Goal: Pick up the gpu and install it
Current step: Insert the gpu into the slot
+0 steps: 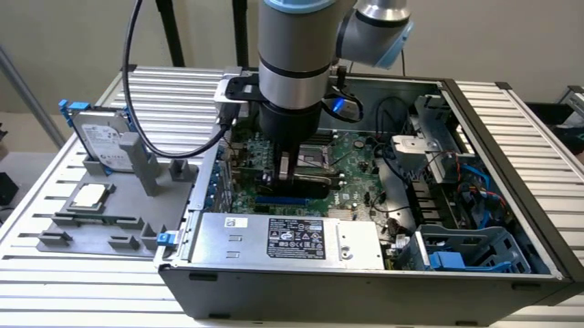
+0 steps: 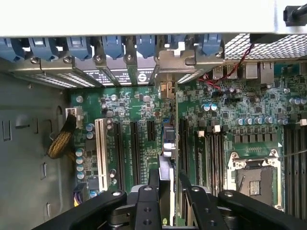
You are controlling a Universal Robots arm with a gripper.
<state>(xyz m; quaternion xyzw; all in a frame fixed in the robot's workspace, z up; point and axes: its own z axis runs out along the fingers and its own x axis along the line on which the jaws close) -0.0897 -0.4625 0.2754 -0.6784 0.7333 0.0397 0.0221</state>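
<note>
My gripper [image 1: 297, 179] is down inside the open computer case [image 1: 511, 137], over the large green motherboard [image 1: 351, 147]. In the wrist view the gpu [image 2: 169, 143] shows edge-on as a thin card standing upright between my two black fingers [image 2: 144, 201], and my gripper [image 2: 169, 191] is shut on it. The card runs along the black expansion slots of the motherboard [image 2: 230, 110]. Its grey metal bracket end [image 2: 165, 88] reaches the row of rear slot covers. Whether the card's lower edge sits in a slot is hidden.
A white slot [image 2: 100, 148] and the empty CPU socket [image 2: 254, 175] flank the card. Blue latches [image 2: 112, 45] line the rear wall. A power supply [image 1: 292, 239] fills the case front. Outside, at the exterior view's left, a hard drive [image 1: 100, 137] stands on a grey fixture [image 1: 91, 219].
</note>
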